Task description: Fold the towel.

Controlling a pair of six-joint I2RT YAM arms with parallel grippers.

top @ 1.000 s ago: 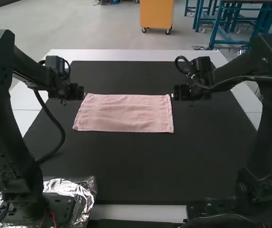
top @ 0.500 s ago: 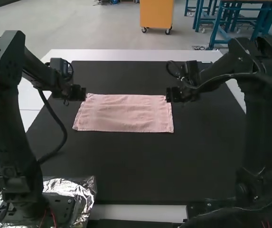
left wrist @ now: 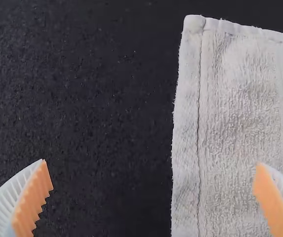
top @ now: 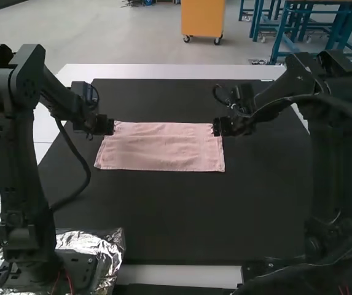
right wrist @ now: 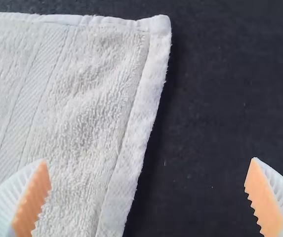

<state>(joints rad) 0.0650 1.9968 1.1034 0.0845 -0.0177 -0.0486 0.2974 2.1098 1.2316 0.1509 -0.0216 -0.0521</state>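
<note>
Left gripper [left wrist: 151, 163]: fingers wide, astride the side hem of the pink terry towel [top: 161, 147], at its 10 o'clock. Right gripper [right wrist: 148, 159]: likewise wide, at 2 o'clock. Towel: flat, unheld, toward 11 o'clock from the black mat's [top: 182, 215] centre. Change: we note both grippers shifted inward, the right one more; towel unmoved. We judge this to be lining up for a paired far-corner grasp, folding yet to follow.

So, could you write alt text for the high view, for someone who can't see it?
A pink towel lies flat on a black mat, with the robot's left gripper at the towel's far left corner and the right gripper at its far right corner.
</note>
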